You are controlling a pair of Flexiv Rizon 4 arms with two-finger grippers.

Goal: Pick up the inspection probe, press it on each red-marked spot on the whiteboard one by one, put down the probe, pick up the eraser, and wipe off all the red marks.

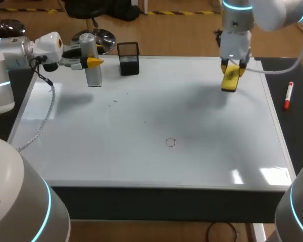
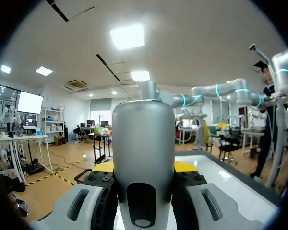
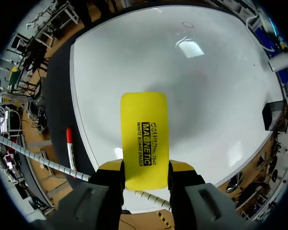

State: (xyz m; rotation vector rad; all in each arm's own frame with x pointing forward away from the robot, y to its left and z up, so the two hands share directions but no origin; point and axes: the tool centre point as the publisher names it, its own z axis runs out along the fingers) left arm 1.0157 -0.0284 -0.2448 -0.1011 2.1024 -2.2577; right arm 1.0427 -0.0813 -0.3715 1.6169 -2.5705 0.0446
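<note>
While the head view looked down on the whiteboard, the left gripper pinched the inspection probe from two sides. The probe stood upright over the far left part of the board, just beside a black mesh holder. The right gripper hung over the far right part and its jaws clamped the yellow eraser, which pointed down at the board. A small drawn ring lay near the middle of the board. A red marker lay on the dark table to the right of the board.

From the left wrist view, the silver probe sat between the two fingers of the left gripper, both of them against it.

From the right wrist view, the eraser was held between the fingers of the right gripper, above the whiteboard. The marker lay beside the gripper, off the board.
</note>
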